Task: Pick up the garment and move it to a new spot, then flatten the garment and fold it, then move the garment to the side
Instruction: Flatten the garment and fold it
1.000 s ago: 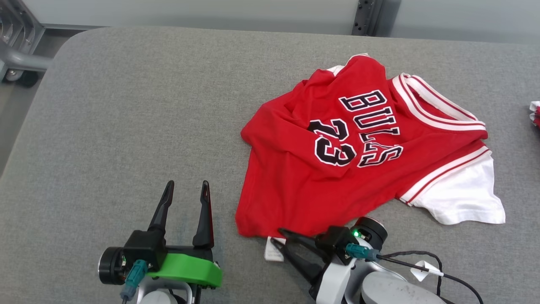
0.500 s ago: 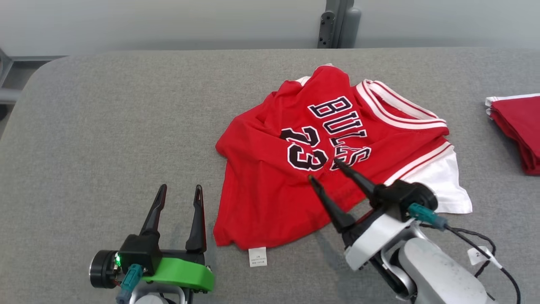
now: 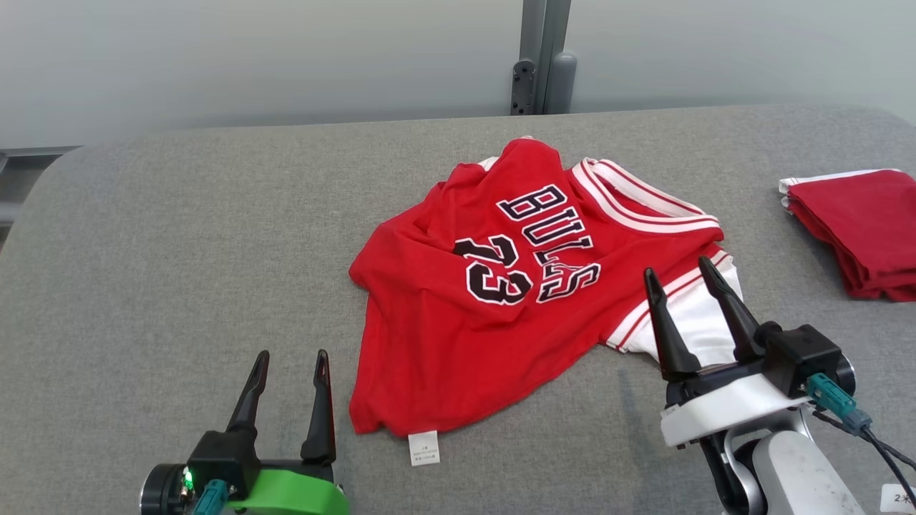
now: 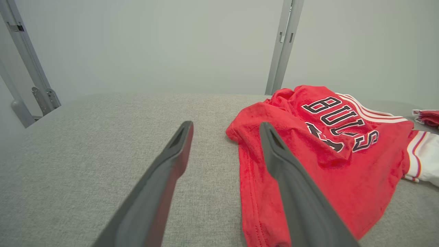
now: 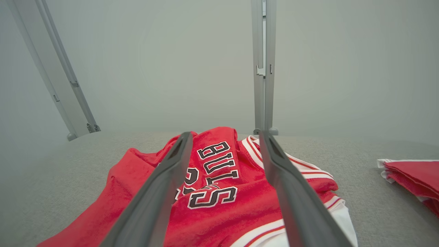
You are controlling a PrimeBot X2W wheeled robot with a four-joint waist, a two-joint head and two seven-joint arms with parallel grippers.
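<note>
The left tool (image 3: pixel 293 355) sits wide and empty at the near left of the table (image 3: pixel 179 250), the crumpled red garment (image 3: pixel 458 322) lies centre, and the right tool (image 3: pixel 677 267), equally wide, hovers at its white sleeve (image 3: pixel 695 323), so the pickup looks next: pinch cloth, lift.

Garment (image 3: pixel 494 329) on table (image 3: pixel 179 250) centre, folded pile (image 3: pixel 862 229) to its right (well apart)
</note>
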